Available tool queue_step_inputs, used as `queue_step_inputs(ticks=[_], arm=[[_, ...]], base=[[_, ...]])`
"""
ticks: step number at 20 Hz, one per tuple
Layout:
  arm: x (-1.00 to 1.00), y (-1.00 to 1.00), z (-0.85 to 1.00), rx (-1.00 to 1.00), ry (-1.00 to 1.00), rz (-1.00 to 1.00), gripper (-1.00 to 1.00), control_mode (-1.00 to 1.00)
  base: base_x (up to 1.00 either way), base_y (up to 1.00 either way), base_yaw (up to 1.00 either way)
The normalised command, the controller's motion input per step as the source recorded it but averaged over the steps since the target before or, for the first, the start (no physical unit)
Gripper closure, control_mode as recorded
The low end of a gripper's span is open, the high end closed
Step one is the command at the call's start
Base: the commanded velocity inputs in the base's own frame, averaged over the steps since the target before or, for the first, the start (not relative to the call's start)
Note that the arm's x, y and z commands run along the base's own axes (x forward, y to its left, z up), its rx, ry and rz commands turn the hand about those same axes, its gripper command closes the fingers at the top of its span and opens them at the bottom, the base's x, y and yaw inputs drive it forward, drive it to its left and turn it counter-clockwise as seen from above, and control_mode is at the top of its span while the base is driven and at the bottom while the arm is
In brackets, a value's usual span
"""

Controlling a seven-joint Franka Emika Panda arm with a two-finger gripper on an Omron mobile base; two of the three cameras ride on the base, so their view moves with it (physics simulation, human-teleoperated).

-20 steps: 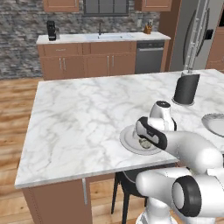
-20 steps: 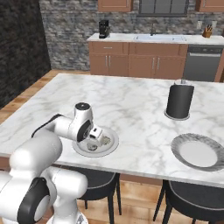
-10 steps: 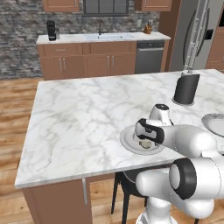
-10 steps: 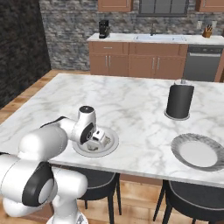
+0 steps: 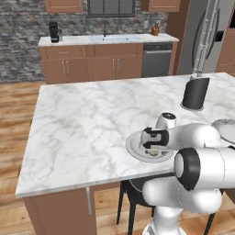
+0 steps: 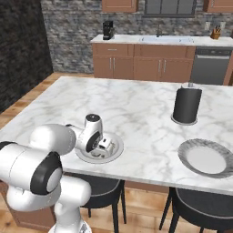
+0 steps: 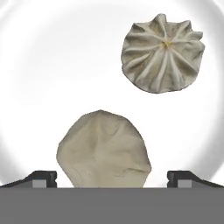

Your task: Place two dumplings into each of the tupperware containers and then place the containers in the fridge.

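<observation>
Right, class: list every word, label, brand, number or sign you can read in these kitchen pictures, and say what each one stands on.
None: no readable text in any view.
The fridge has a small black panel, too small to show any characters.
The coffee machine on the back counter shows no legible brand.
The dark cylinder on the island is plain.
The plate and the dumplings under the pincer carry no marks.

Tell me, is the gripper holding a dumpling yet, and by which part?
Nothing is held. The gripper is open over the plate, its fingertips spread either side of the near dumpling without touching it.
</observation>
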Motion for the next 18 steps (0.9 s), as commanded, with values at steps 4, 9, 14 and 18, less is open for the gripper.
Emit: queue_step_inputs(ticks=[4, 9, 14, 18], arm=[[0.19, 0.00, -0.27, 0.00, 0.00, 0.00, -1.00, -1.00], [0.06, 0.00, -0.30, 0.00, 0.00, 0.00, -1.00, -1.00], [0.00, 0.00, -0.08, 0.00, 0.01, 0.00, 1.00, -1.00], [0.00, 0.00, 0.00, 0.00, 0.00, 0.00, 1.00, -1.00]], base=[[0.00, 0.00, 0.00], [0.00, 0.00, 0.00], [0.00, 0.00, 0.00], [0.00, 0.00, 0.00]])
